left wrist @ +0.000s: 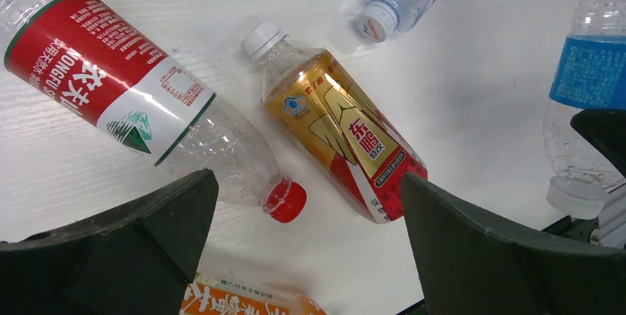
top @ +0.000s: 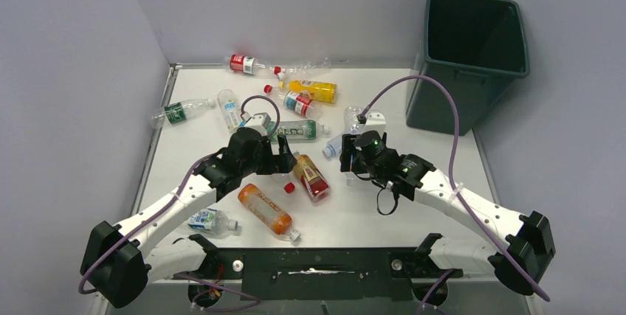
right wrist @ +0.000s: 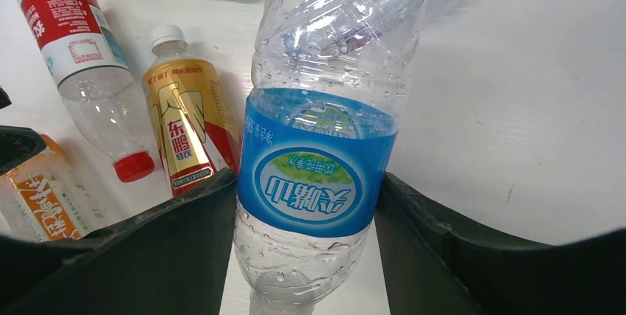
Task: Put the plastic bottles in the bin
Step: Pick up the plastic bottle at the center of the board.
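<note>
**Right gripper [right wrist: 306, 215] pinches a blue-labelled bottle [right wrist: 316, 182]; left gripper [left wrist: 306, 215] hangs spread over two more**

In the right wrist view, the two dark fingers [right wrist: 184, 245] press against either side of the blue label. The clear, crumpled body runs lengthwise between them and away from the camera. The bottle is lifted clear of the white table [top: 413, 204]. From overhead it appears near the middle of the table. The bin [top: 443, 105] stands upright at the far right corner, mouth open, well apart from both grippers.

The left gripper's jaws stand wide apart and touch nothing. Beneath the gap lie two bottles side by side but not touching. A red-labelled bottle [left wrist: 111, 79] has its red cap near the left finger. A gold bottle [left wrist: 343, 138] has its base near the right finger and its white cap pointing away. An orange bottle [left wrist: 236, 302] shows at the bottom edge of that view, just under the gripper.

More bottles lie scattered across the far half of the table, among them a yellow bottle [top: 317, 91] and a green-labelled bottle [top: 177, 112].
</note>
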